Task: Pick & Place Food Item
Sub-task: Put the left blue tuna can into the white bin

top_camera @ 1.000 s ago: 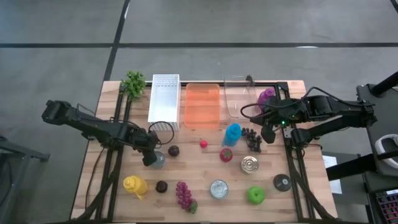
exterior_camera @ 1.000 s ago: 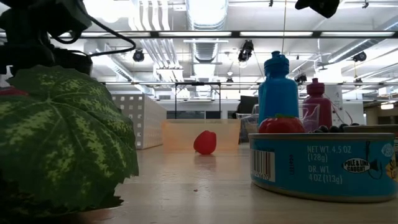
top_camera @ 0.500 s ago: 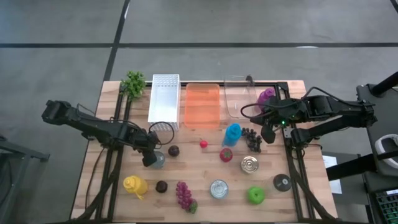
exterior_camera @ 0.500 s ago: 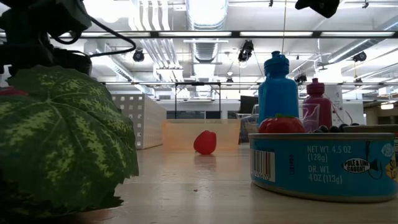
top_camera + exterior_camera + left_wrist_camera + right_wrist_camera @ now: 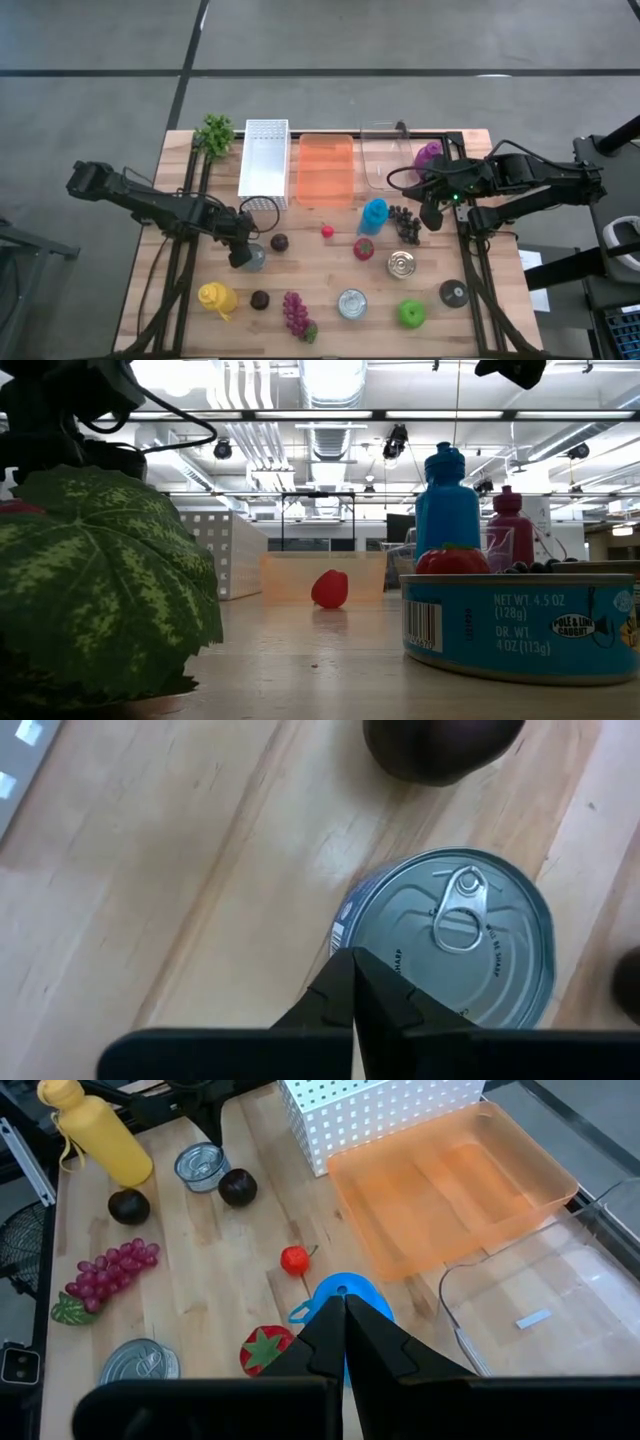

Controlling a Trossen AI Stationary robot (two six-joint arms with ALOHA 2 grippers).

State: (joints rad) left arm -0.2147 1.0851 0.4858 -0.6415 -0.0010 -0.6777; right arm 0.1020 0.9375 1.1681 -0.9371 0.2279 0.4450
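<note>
Two pincers are waiting pressed together; overhead, the left pincer (image 5: 243, 257) is hovering beside the small silver ring-pull tin can (image 5: 256, 257), nearer than the right pincer (image 5: 432, 218). At its wrist, that can (image 5: 452, 945) is lying just beyond the closed tips.

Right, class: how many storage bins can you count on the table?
3. All sit along the far edge: a white perforated bin on the left, an orange bin in the middle, and a clear bin on the right. None seems hidden.
</note>
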